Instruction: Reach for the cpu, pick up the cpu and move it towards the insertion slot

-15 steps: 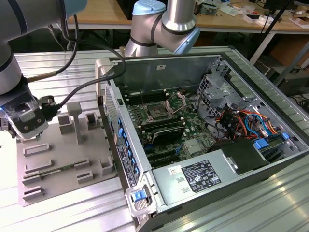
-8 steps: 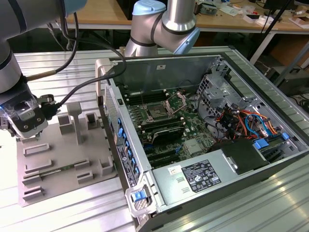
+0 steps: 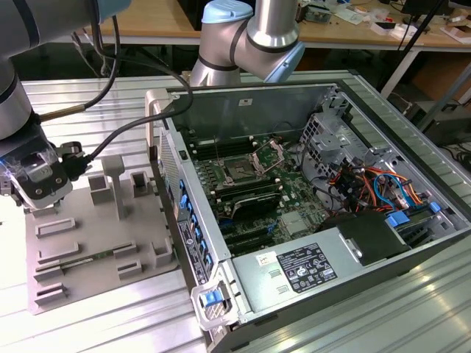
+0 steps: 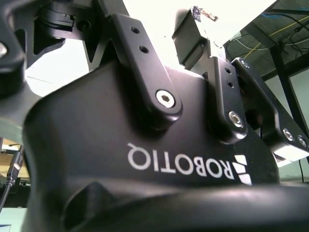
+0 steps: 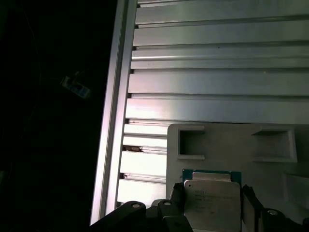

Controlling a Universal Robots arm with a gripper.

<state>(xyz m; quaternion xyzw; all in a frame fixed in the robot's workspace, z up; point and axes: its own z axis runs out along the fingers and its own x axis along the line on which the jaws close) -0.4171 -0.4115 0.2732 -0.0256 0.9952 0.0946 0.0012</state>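
While over the grey tray (image 3: 96, 246), hand (image 5: 212, 207) clamped on the cpu (image 5: 211, 193), computer case (image 3: 250, 94) well apart.

cpu (image 5: 211, 198): brushed silvery metal top, soft sheen; thin green rim.
Claw (image 5: 212, 212): black, smooth, satin finish; bright steel screw heads (image 4: 165, 99) in second wrist view.
Tray (image 5: 231, 140): matt grey plastic.
Bench (image 5: 217, 63): ribbed aluminium, brushed, reflective.
Insertion slot (image 3: 239, 170): shiny metal frame, green board around.
Case (image 3: 250, 110): dull bare sheet metal.
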